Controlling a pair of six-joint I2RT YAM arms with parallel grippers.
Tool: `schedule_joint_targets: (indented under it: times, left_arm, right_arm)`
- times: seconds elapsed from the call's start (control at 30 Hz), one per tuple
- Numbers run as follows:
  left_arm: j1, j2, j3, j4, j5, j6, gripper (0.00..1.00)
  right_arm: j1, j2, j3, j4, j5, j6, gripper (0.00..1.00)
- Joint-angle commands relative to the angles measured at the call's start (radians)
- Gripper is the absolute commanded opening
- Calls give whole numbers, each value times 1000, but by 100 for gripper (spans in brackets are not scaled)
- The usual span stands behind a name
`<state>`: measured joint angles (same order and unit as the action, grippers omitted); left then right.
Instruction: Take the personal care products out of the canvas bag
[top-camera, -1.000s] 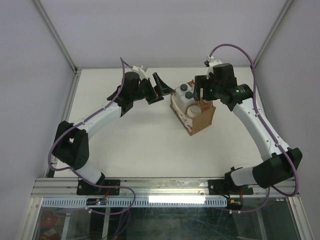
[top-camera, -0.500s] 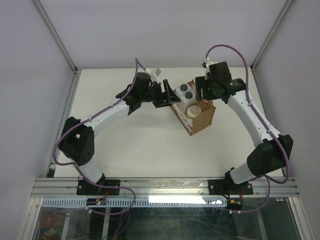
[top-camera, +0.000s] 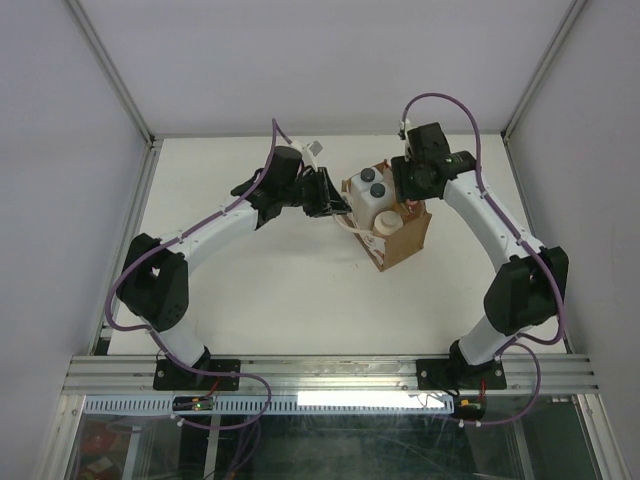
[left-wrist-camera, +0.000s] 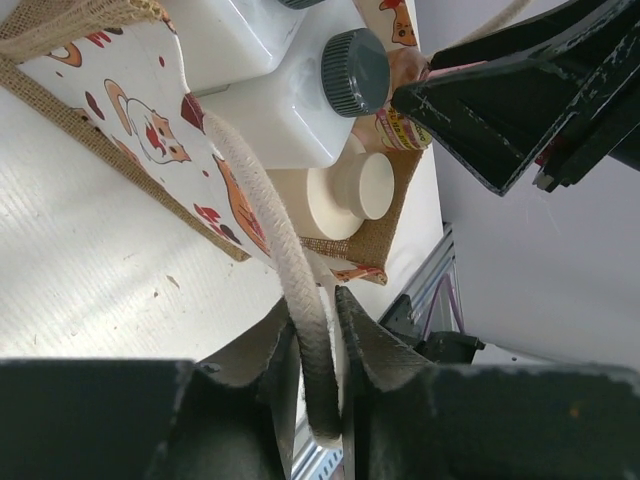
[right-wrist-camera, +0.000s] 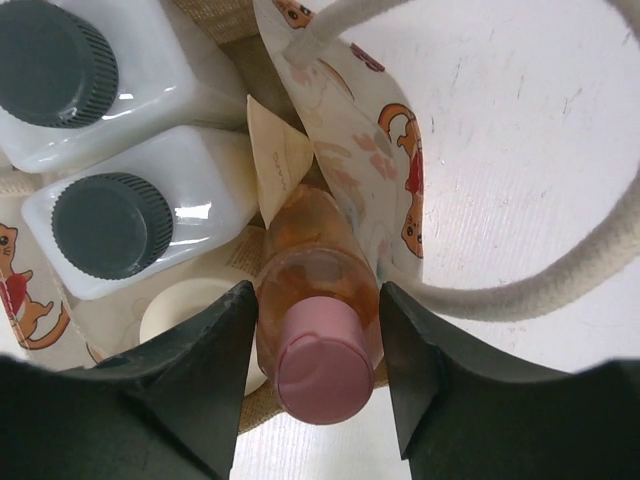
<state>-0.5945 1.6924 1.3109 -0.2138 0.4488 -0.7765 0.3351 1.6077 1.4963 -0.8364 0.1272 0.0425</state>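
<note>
Left gripper (left-wrist-camera: 318, 300) is pinching the cream loop handle (left-wrist-camera: 250, 180) of the canvas bag (top-camera: 405, 240) between nearly closed fingers, reaching in from the bag's nine o'clock side in the top view. Right gripper (right-wrist-camera: 318, 290) is hanging over the bag's one o'clock corner, its fingers part open on both sides of the peach-orange bottle (right-wrist-camera: 318, 250) (pink cap facing the wrist camera). Two white squarish bottles (right-wrist-camera: 215, 190) and the cream bottle (right-wrist-camera: 180, 305) are sitting inside the bag, around that bottle's nine o'clock.
</note>
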Motion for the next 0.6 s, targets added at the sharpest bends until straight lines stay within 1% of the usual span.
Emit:
schedule_joint_targets:
  times: [0.0, 0.3, 0.47, 0.57]
  left_arm:
    - [1, -8, 51, 10, 31, -2, 15]
    - [1, 6, 68, 9, 41, -13, 7]
    - [1, 7, 61, 10, 43, -16, 5]
    - [1, 10, 57, 9, 49, -20, 3]
  right_arm:
    - [-4, 26, 36, 2, 18, -9, 52]
    - [-3, 31, 7, -6, 25, 1, 55]
    - [-4, -9, -12, 40, 15, 3, 56]
    - [-5, -36, -31, 103, 1, 5, 62]
